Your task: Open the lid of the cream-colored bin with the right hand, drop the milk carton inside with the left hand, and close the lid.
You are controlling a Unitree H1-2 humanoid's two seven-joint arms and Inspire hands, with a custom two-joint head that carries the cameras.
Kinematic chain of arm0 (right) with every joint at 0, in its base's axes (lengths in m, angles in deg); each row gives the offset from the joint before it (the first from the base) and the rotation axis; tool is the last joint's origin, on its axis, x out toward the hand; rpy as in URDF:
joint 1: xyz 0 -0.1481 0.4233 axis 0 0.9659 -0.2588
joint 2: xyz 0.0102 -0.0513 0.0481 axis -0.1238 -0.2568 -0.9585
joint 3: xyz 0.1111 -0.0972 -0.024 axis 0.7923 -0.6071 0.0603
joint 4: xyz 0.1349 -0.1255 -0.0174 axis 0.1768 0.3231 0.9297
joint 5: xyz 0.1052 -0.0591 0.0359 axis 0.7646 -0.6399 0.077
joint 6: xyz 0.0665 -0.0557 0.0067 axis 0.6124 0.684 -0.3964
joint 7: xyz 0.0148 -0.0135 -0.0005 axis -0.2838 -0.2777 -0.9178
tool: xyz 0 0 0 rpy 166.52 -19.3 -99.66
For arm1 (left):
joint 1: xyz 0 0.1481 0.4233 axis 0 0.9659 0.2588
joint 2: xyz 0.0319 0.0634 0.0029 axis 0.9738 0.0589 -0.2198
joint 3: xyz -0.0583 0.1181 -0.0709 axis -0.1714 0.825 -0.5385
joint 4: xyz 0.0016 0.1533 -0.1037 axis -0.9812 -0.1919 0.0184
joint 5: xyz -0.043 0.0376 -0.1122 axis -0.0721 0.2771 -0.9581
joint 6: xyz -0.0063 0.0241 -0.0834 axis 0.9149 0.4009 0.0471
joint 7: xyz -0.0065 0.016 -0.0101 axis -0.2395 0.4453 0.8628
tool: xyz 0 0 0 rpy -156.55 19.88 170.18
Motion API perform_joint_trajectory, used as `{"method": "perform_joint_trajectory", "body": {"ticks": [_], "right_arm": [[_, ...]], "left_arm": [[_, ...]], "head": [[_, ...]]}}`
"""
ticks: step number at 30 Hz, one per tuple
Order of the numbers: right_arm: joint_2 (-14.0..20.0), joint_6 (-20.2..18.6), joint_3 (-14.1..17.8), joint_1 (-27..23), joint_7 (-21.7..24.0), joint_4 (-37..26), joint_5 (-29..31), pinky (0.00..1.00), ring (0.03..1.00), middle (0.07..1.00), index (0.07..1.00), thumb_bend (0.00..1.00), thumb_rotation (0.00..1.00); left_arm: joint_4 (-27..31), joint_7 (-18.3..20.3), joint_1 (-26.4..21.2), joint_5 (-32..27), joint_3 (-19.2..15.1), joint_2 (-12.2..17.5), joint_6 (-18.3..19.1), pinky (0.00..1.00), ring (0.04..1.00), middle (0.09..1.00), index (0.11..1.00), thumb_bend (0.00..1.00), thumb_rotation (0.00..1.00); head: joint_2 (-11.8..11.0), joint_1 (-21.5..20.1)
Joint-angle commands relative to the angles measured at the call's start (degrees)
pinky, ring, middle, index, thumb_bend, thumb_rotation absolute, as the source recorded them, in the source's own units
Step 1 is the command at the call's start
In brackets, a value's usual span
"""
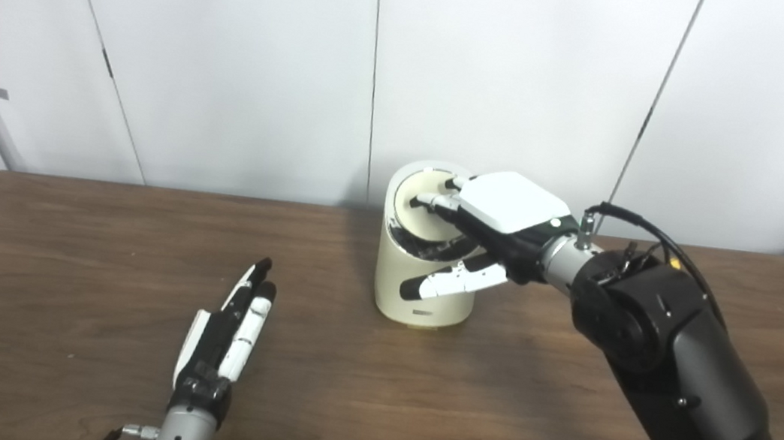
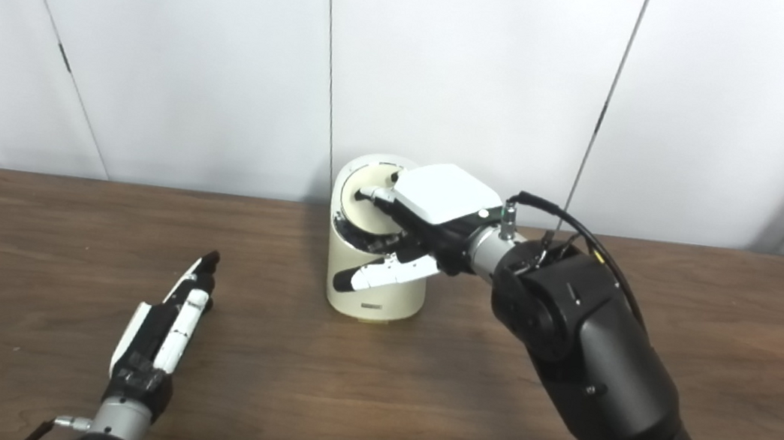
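Left eye view: cream-colored bin [image 1: 421, 284] stands upright on the brown table [image 1: 55, 244], toward the far edge near the white wall panels [image 1: 232, 55], a bit right of centre. Right hand [image 1: 494, 222] sits on top of the bin, palm down, fingers [image 1: 434, 200] reaching over the round lid [image 1: 417, 191]; thumb [image 1: 448, 282] hangs down in front of the bin wall. Fingers spread, not wrapped round anything; whether they press the lid or just touch it, cannot tell. Lid looks tilted with a shiny dark rim under the fingers, how far open unclear. Left hand [image 1: 226, 331] is held above the table, well apart from the bin on its left, fingers straight and together pointing away from the robot, holding nothing. No milk carton visible. Right eye view: same layout, bin [image 2: 371, 289] just left of centre, right hand [image 2: 439, 207] on its top with fingers over the lid [image 2: 363, 193] and thumb across the bin front. Black right forearm [image 2: 587, 352] comes in from the lower right with a cable looped at the wrist. Left hand [image 2: 161, 330] flat and empty at lower left, raised clear of the table [image 2: 725, 332] surface.
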Motion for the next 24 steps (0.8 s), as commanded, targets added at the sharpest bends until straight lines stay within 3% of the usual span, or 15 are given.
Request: {"method": "perform_joint_trajectory", "body": {"ticks": [1, 13, 24], "right_arm": [[0.42, -1.23, -0.05, 0.19, 3.28, -0.46, 0.37, 0.96, 0.952, 0.842, 0.937, 0.66, 0.98], [0.65, -1.51, 0.13, 0.67, 3.07, -0.90, 1.28, 0.96, 0.969, 0.860, 0.935, 0.66, 0.97], [0.99, -1.22, 5.01, 0.02, -0.43, -6.80, 2.73, 0.98, 1.000, 0.866, 0.950, 0.66, 0.96]], "left_arm": [[1.99, -0.06, -0.99, 0.27, 0.05, 0.20, 0.08, 1.00, 1.000, 1.000, 1.000, 0.61, 0.93], [2.42, -0.17, -1.00, 0.89, 0.21, 0.35, 1.09, 1.00, 1.000, 1.000, 1.000, 0.61, 0.94], [2.59, -0.40, -1.16, 1.14, 0.37, 0.05, 1.06, 1.00, 0.997, 1.000, 1.000, 0.59, 0.95]], "head": [[0.04, 0.08], [0.30, 0.38], [0.17, 0.76]]}}
